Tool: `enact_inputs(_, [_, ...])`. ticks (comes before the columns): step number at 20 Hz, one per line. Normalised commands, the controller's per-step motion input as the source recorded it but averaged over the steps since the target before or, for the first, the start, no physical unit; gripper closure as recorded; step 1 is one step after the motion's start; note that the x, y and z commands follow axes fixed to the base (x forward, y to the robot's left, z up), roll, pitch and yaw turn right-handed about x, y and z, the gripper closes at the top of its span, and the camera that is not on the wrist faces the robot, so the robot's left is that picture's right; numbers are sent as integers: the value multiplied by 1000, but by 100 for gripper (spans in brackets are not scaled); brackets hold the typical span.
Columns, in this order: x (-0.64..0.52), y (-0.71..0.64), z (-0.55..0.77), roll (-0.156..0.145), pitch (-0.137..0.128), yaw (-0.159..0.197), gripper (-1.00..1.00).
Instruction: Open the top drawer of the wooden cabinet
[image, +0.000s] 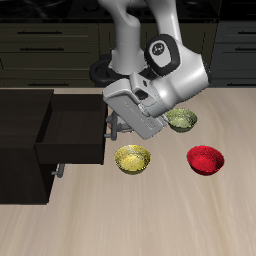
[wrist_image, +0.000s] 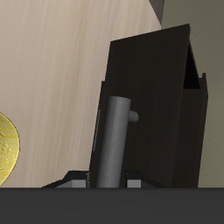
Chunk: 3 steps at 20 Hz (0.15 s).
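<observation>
The wooden cabinet (image: 25, 120) is a nearly black box at the table's side. Its top drawer (image: 72, 128) stands pulled well out, with the hollow inside showing. My gripper (image: 112, 128) is at the drawer's front face. In the wrist view the drawer front (wrist_image: 162, 105) is close, and its short silver bar handle (wrist_image: 112, 131) runs between my fingertips (wrist_image: 79, 180). My gripper (wrist_image: 109, 182) is open around that handle. The lower drawer's handle (image: 57, 172) shows under the pulled-out drawer, and that drawer is closed.
Three bowls sit on the light wood table beside the arm: a yellow bowl (image: 132, 158) just past the drawer front, a green bowl (image: 181, 120) farther back, and a red bowl (image: 205, 159). The yellow bowl (wrist_image: 4, 149) also shows in the wrist view. Dark kitchen cupboards (image: 50, 35) line the back.
</observation>
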Motion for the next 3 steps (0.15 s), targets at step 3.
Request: enact_inputs(3, [-33,317,120,19,-21,-27,100])
